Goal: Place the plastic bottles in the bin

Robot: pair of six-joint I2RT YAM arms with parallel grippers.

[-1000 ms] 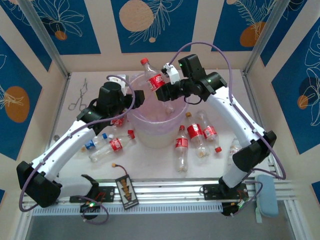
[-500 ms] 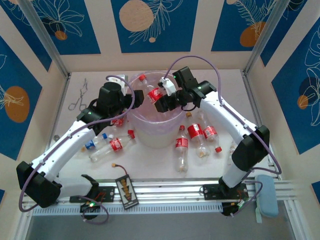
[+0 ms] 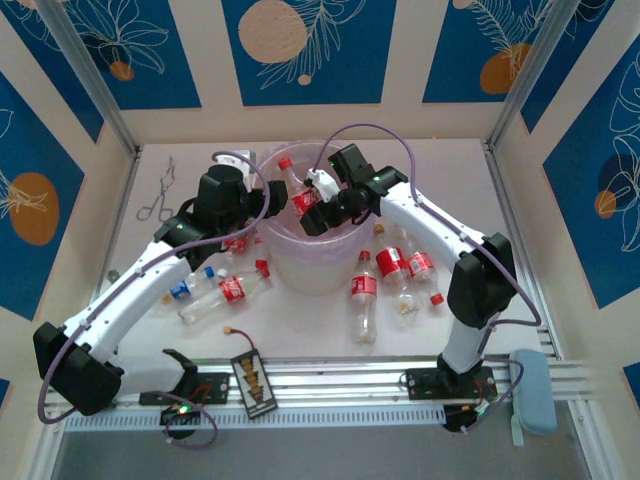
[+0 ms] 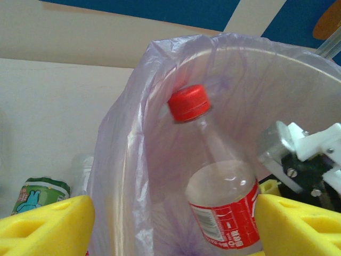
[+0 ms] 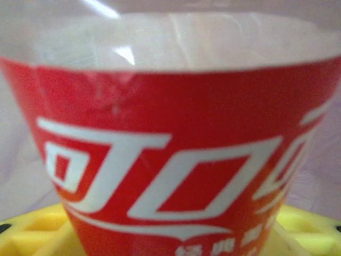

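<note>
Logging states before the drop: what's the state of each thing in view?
bin: upright, bag-lined, open top.
bottle being released: capped, tilted cap-up, in bin mouth.
right pincer: opening, releasing bottle.
left pincer: open, beside bin.
loose bottles: lying on table.
forceps: lying on table.

Glossy clear plastic bottle (image 4: pixel 224 197), crinkly bag (image 4: pixel 133 160)

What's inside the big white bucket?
A red-capped bottle, being released by the right gripper, leans cap-up in the mouth of the bin, which is lined with a lilac bag. The bottle and gripper cover the bin's bottom, so anything lying there cannot be seen.
</note>
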